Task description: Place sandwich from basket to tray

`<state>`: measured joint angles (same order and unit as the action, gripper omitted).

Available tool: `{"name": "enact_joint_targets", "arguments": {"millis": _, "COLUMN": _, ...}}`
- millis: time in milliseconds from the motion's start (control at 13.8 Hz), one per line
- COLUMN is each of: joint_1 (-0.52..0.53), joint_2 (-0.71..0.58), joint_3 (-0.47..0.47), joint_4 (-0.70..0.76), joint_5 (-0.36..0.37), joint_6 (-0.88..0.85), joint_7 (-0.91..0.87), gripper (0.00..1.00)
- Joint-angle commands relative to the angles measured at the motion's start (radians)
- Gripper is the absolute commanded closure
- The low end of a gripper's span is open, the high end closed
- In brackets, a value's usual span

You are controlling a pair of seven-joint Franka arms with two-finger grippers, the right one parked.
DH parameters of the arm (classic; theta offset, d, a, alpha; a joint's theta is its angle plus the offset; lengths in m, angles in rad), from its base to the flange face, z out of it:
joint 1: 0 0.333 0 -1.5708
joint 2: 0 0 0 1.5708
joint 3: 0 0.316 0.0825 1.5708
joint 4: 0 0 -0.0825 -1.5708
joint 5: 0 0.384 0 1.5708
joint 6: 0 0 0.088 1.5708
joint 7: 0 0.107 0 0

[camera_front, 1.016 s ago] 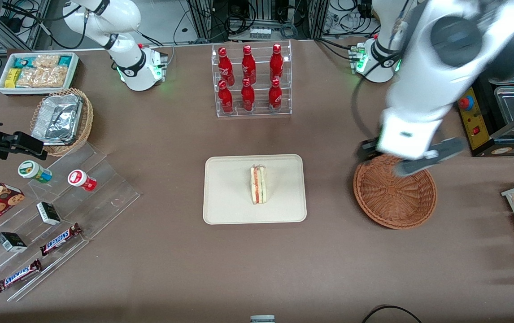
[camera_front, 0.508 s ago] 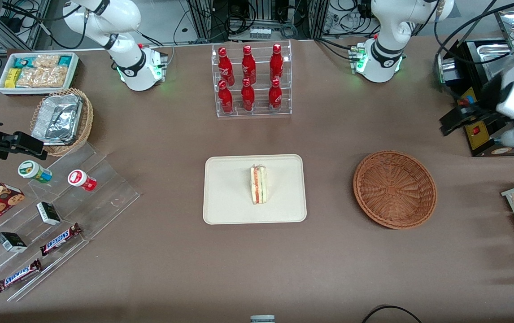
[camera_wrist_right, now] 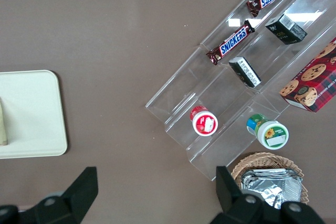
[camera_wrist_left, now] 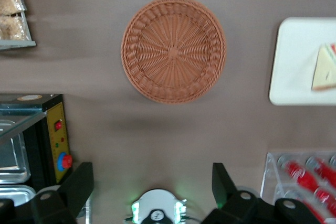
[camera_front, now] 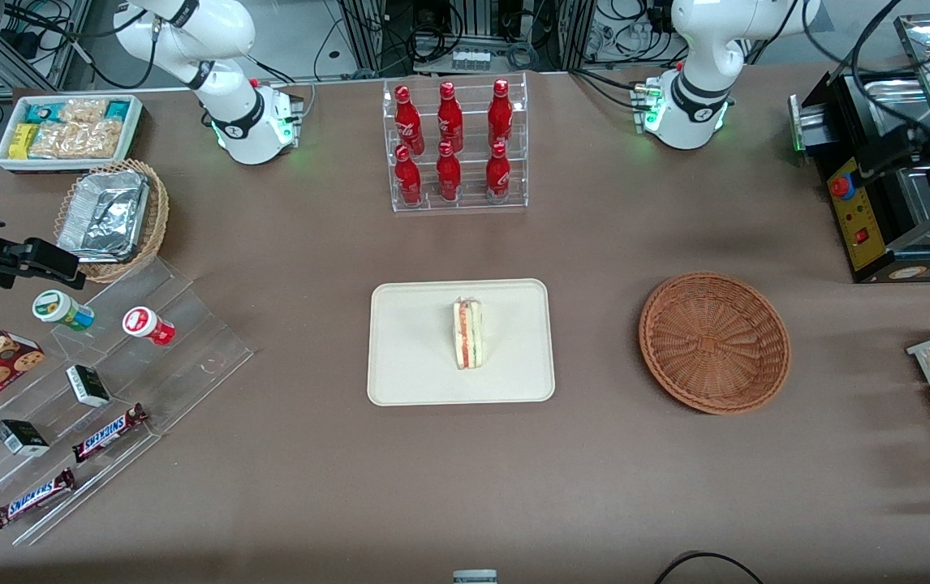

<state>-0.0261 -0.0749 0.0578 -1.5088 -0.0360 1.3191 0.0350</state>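
Since the small triangular wedge of white bread with orange-red and green filling, the sandwich [camera_front: 467, 333], already rests near the middle of the flat cream-white rectangular tray [camera_front: 408, 357], the job looks done as far as I can judge, with nothing left but for the arm to settle. Taking that tray as the landmark, the round reddish-brown woven wicker basket [camera_front: 714, 341] sits beside it toward the working arm's end of the table, well apart from it, and holds nothing. The left arm's gripper [camera_wrist_left: 152, 184] hangs high above the table at the working arm's end, away from the tray and the basket, with its two dark fingers [camera_wrist_left: 79, 184] spread wide and nothing between them. Farther from the front camera than the tray stands a clear acrylic rack of red bottles [camera_front: 454, 146]. Toward the parked arm's end from the tray lie a stepped clear display stand [camera_front: 100, 389] with chocolate bars [camera_front: 110, 431] and small tubs, a lighter tan wicker basket with a foil container [camera_front: 110, 217], and a white bin of snack packets [camera_front: 69, 130]. A black box-shaped appliance with a yellow panel [camera_front: 858, 207] stands at the working arm's end. Nothing lies between tray and basket, so I see no obstruction.
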Motion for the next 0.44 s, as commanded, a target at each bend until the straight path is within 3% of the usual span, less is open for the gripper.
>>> {"name": "enact_joint_targets", "arguments": {"millis": 0, "joint_1": 0.041, "joint_2": -0.051, "joint_3": -0.018, "joint_4": -0.057, "joint_5": -0.013, "joint_6": 0.003, "joint_7": 0.077, "gripper": 0.01}}
{"name": "enact_joint_targets", "arguments": {"millis": 363, "joint_1": 0.022, "joint_2": -0.006, "joint_3": -0.039, "joint_4": -0.036, "joint_5": 0.013, "joint_6": 0.023, "joint_7": 0.072, "gripper": 0.01}}
